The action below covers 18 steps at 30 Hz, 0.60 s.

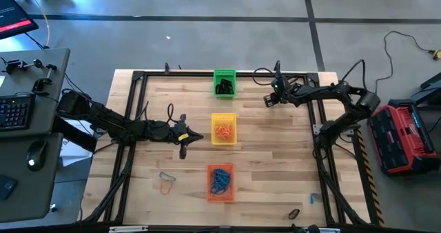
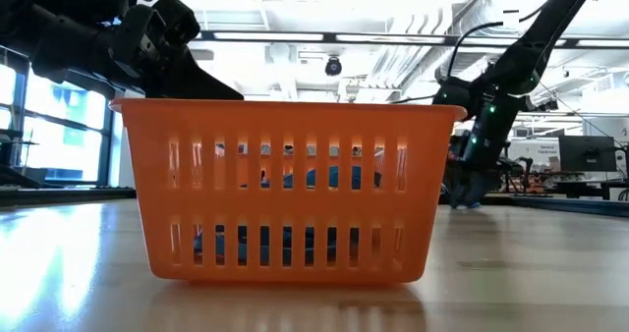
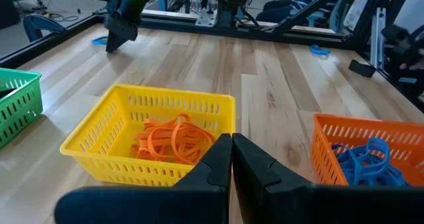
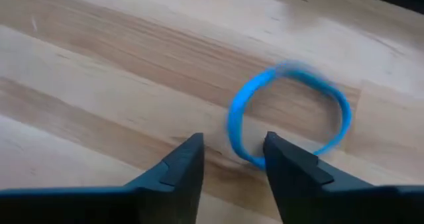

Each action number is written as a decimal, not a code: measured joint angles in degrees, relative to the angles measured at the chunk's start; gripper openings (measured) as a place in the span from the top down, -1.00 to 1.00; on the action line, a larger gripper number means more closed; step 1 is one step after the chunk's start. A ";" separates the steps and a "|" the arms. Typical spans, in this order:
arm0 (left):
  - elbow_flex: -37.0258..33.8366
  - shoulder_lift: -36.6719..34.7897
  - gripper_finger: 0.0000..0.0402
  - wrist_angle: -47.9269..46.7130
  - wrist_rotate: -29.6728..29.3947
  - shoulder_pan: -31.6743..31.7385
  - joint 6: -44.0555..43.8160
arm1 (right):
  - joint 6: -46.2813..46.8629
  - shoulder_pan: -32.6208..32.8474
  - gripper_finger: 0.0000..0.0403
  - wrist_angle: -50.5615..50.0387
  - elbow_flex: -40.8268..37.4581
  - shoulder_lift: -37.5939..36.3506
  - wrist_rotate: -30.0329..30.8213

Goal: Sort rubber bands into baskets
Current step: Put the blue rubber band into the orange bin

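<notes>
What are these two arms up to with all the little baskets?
They are sorting rubber bands by colour. The right tool is open just over a blue band lying on the table. The left tool waits shut near the yellow basket, which holds orange bands. The orange basket has blue ones, the green basket dark ones. A few bands lie loose.

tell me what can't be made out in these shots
- Green basket contents: high view, just a dark clump, too small.
- Blue rubber band: right wrist view, blurred, with open right gripper close above; touching or not is unclear.
- Yellow basket: low view, hidden behind the orange basket.
</notes>
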 joint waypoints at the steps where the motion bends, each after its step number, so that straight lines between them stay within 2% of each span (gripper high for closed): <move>1: 0.00 -0.01 0.99 -0.02 0.00 0.00 0.00 | 0.00 -0.20 0.29 0.55 0.15 0.89 0.05; 5: 0.00 -0.01 0.99 -0.14 0.00 0.00 -0.02 | 0.04 -0.28 0.47 2.63 0.37 3.07 -0.12; 11: 0.00 -0.01 0.99 -0.32 0.00 0.00 -0.07 | -2.23 1.23 0.95 2.07 1.91 2.04 -0.53; 18: 0.00 -0.01 0.99 -0.36 0.00 0.00 -0.56 | -2.58 7.14 0.99 1.77 5.04 -0.46 -4.84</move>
